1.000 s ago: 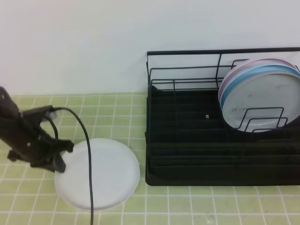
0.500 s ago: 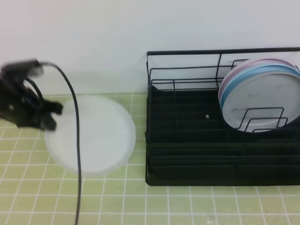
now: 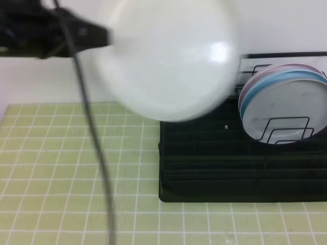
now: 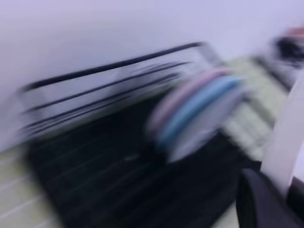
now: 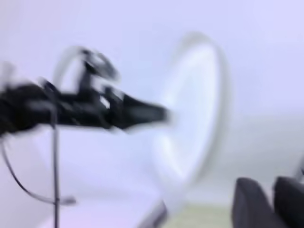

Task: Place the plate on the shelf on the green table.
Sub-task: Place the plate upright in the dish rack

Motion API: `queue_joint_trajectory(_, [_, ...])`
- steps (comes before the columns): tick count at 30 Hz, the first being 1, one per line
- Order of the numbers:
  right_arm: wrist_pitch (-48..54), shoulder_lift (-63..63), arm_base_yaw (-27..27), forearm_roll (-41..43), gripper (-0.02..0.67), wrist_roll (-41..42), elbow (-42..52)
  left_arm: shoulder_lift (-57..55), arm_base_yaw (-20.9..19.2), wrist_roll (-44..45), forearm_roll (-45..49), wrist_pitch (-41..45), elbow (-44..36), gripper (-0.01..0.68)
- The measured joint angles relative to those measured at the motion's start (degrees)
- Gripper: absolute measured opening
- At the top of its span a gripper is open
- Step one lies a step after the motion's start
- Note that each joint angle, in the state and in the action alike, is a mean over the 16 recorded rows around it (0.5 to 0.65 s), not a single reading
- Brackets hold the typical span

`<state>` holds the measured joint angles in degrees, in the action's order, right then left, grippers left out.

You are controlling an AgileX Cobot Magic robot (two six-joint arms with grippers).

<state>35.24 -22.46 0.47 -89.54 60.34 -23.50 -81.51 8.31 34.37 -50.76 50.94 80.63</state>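
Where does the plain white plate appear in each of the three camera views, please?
Exterior high: the plate is top centre, lifted in the air, held at its left rim by the left end effector.
Left wrist: only a blurred white edge at the right border.
Right wrist: right of centre, seen nearly edge-on.
Shared landmark: the shelf, in the exterior and left wrist views.

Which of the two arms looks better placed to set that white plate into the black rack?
The left. Its gripper already clamps the white plate by the rim, lifted beside the black wire rack. The right gripper holds nothing and is out of the overhead view.
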Motion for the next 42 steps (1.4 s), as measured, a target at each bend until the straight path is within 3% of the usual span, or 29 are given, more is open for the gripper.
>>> queue_joint_trajectory(4, [0.5, 0.0, 0.0, -8.8, 0.354, 7.3, -0.1, 1.5, 6.1, 4.3, -6.8, -2.4, 0.0, 0.004])
queue_joint_trajectory(9, [-0.9, 0.0, 0.0, -11.9, 0.474, 9.8, -0.3, 1.7, 14.4, 6.2, -9.5, -6.6, 0.0, 0.004])
queue_joint_trajectory(18, [-4.9, 0.0, 0.0, -11.9, 0.483, 9.8, -0.3, 1.7, 24.6, 6.4, -9.6, -12.2, 0.0, 0.004])
queue_joint_trajectory(23, [-6.1, 0.0, 0.0, -11.9, 0.412, 9.8, -0.3, 1.7, 27.6, 6.9, -9.6, -12.9, 0.0, 0.004])
queue_joint_trajectory(32, [-6.5, 0.0, 0.0, -12.5, 0.146, 10.6, -0.4, 1.7, 29.9, 9.6, -9.9, -11.8, 0.0, 0.036])
queue_joint_trajectory(37, [-8.7, 0.0, 0.0, -13.2, 0.030, 13.0, -1.0, 1.7, 30.1, 11.5, -11.1, -10.4, 0.1, 0.142])
queue_joint_trajectory(42, [-14.5, -0.7, 0.0, -13.2, -0.003, 19.4, -4.1, 2.2, 30.1, 12.9, -12.1, -7.8, 1.1, 0.280])
